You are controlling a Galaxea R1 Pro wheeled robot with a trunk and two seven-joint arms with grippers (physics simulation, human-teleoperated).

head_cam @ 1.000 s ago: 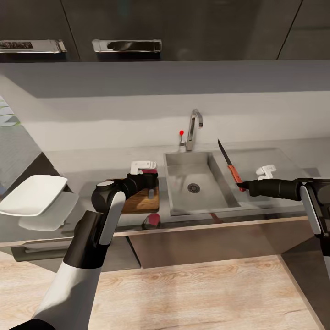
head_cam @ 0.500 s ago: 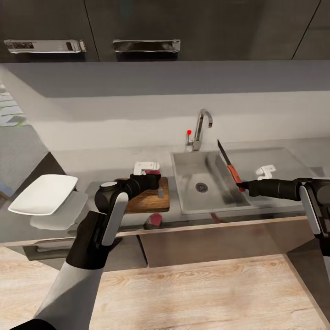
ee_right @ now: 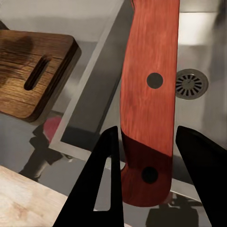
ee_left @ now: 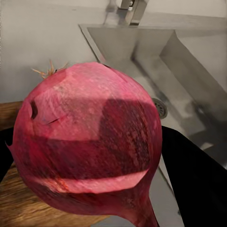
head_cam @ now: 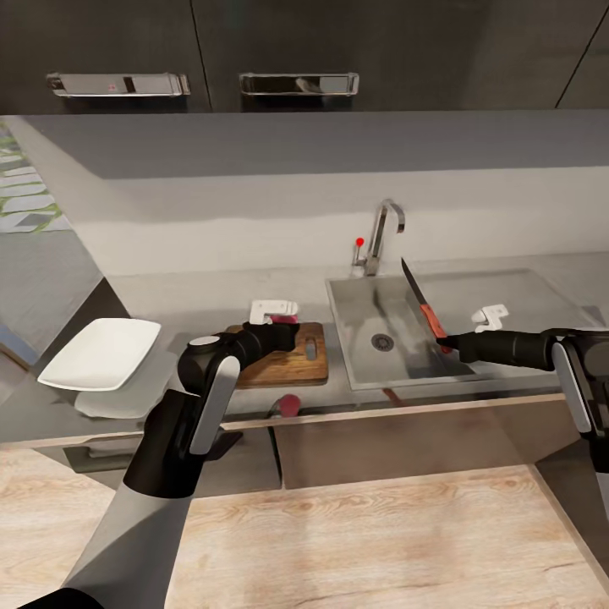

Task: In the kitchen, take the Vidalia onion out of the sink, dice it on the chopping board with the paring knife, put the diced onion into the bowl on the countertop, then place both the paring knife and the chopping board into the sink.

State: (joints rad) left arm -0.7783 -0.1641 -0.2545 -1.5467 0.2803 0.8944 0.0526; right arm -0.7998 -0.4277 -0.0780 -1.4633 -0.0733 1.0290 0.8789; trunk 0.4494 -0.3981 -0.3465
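Vidalia onion [ee_left: 87,146] over chopping board [head_cam: 292,362]

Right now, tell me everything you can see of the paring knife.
The paring knife is slim, with a dark pointed blade and a red-orange, wood-looking handle bearing two dark rivets. The right end effector grips the handle's butt end between its black fingers. The knife hangs in the air over the sink, blade slanting up and away toward the wall, touching nothing else.

Head cam was panned left: sink [head_cam: 397,338], chopping board [head_cam: 292,362] & bowl [head_cam: 101,353] are shown further right in frame. No unheld object moved.
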